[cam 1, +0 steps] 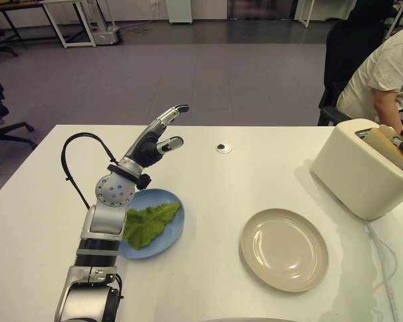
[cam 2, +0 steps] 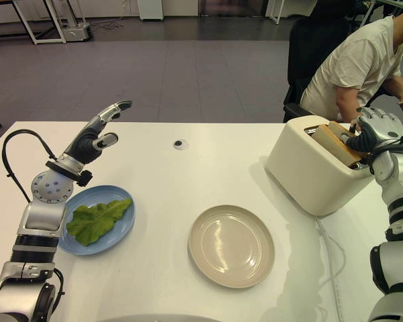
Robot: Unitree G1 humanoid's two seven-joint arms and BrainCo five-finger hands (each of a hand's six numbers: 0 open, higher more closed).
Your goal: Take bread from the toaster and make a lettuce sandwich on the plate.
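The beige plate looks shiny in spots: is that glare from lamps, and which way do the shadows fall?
Right eye view: pale glare patches on the beige plate, probably from overhead lamps; left eye view: the same sheen, and the toaster throws a soft shadow leftward onto the table.

the table (cam 2: pixel 188 174) is plain white. on its left, a light blue plate (cam 2: pixel 118 232) carries green, veined lettuce (cam 2: pixel 94 221). the plate (cam 2: pixel 232 246) near the middle is plain beige. the toaster (cam 2: pixel 309 171) on the right is cream, its bread (cam 2: pixel 336 142) tan with a browner crust. the left hand (cam 2: pixel 94 137) and right hand (cam 2: pixel 376 127) are silver-grey and black. far off lies a white, black-centred disc (cam 2: pixel 181 143).
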